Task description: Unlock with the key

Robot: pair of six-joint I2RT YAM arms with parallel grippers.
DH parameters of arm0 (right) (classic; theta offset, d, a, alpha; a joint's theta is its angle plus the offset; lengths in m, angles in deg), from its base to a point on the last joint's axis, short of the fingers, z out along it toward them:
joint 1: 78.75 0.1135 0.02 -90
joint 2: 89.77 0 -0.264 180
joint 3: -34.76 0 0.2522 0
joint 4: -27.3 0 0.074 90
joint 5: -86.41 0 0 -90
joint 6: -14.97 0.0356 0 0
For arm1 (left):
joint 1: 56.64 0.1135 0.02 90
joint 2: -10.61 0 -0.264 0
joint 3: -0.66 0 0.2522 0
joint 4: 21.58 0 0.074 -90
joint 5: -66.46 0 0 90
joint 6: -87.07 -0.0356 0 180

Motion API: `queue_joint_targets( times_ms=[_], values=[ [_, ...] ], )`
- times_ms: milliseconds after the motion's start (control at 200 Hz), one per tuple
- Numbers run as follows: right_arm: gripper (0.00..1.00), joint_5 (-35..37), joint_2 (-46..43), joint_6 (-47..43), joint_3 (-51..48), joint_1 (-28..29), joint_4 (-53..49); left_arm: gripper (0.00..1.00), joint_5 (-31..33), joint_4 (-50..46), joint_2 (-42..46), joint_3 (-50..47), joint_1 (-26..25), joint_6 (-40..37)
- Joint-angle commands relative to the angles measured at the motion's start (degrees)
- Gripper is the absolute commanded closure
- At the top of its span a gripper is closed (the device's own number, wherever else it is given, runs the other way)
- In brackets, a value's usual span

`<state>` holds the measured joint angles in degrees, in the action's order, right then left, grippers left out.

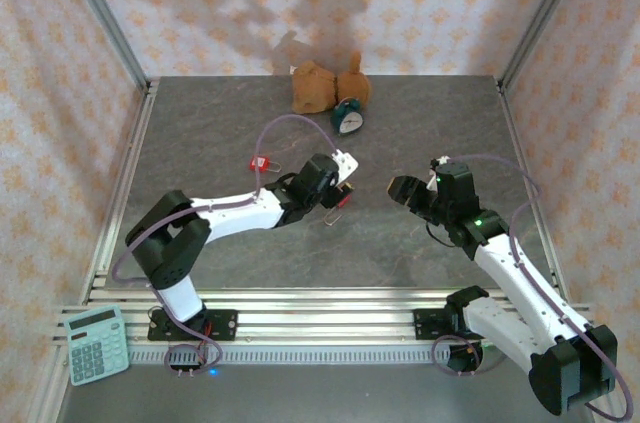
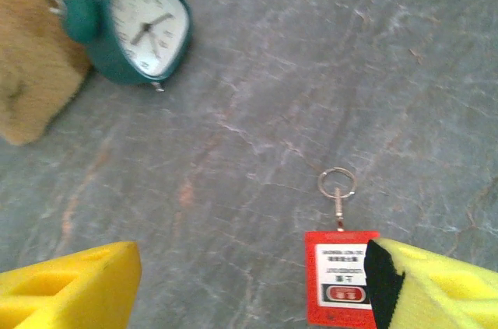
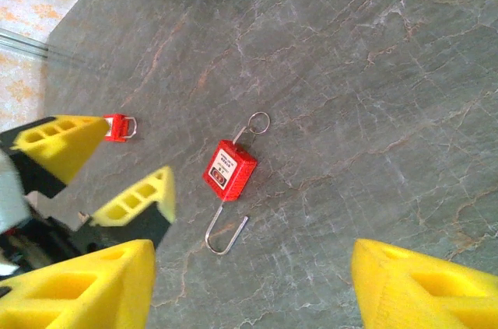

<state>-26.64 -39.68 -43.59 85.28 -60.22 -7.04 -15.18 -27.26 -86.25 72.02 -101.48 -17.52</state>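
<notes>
A red padlock (image 3: 229,171) lies flat on the grey table, its metal shackle (image 3: 226,234) swung open. The key (image 3: 243,136) sticks out of the body's other end, with a metal ring (image 3: 261,121) on it. In the left wrist view the same padlock (image 2: 336,278) lies on the table below my right-hand finger (image 2: 436,282), with the ring (image 2: 337,183) beyond it. My left gripper (image 2: 249,290) is open and grips nothing. My right gripper (image 3: 249,290) hovers part open to the right of the padlock. From above, the left gripper (image 1: 338,186) and right gripper (image 1: 398,188) face each other mid-table.
A second red padlock (image 1: 260,163) lies left of the left gripper. A green alarm clock (image 1: 348,118) and a brown plush toy (image 1: 315,88) sit at the back. A calculator (image 1: 97,345) rests at the near left corner. Metal frame posts edge the table.
</notes>
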Motion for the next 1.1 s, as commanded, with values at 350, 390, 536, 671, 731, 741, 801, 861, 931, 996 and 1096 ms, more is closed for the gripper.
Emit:
queue_joint_targets(
  times_ms=[350, 390, 536, 671, 731, 741, 801, 861, 931, 996, 1096],
  values=[
    [0.35, -1.58, 3.05, 0.55, 2.6, 1.32, 3.85, 0.18, 28.86, -7.04, 26.95, -10.25, 2.31, 21.06],
    [0.36, -0.99, 3.54, 0.4, 2.72, 1.83, 4.15, 0.15, 30.48, -8.69, 29.43, -11.68, 2.91, 23.57],
    [0.37, 1.46, 5.66, -0.42, 3.61, 4.08, 4.88, 0.1, 30.5, -12.74, 37.14, -16.81, 8.47, 31.23],
    [0.37, 3.26, 8.1, -0.69, 4.68, 5.56, 5.34, 0.09, 16.24, -17.08, 37.24, -16.23, 20.28, 38.91],
    [0.38, 2.88, 9.14, -0.22, 5.14, 5.67, 5.64, 0.09, 8.34, -17.8, 34.2, -14.8, 25.71, 41.52],
    [0.38, 2.78, 9.28, -0.1, 5.21, 5.65, 5.75, 0.09, 7.5, -17.96, 33.4, -14.38, 26.32, 41.84],
    [0.37, 2.07, 10.28, 0.52, 5.52, 5.75, 6.2, 0.08, 2.76, -18.86, 28.33, -11.4, 29.61, 42.77],
    [0.37, 1.61, 11.18, 0.56, 5.84, 5.74, 6.34, 0.08, -1.24, -20.67, 22.61, -6.97, 31.17, 43.04],
    [0.37, 1.3, 12.17, 0.22, 6.1, 5.74, 6.08, 0.08, -4.57, -23.21, 16.2, -0.88, 31.32, 42.54],
    [0.37, 1.38, 12.71, -0.14, 6.14, 5.78, 5.7, 0.07, -7.92, -22.52, 10.58, 2.7, 31.52, 43.11],
    [0.35, 0.93, 12.92, -0.57, 6.14, 5.81, 5.31, 0.07, -12.4, -20.79, 2.3, 7.52, 31.83, 42.83]
  ],
)
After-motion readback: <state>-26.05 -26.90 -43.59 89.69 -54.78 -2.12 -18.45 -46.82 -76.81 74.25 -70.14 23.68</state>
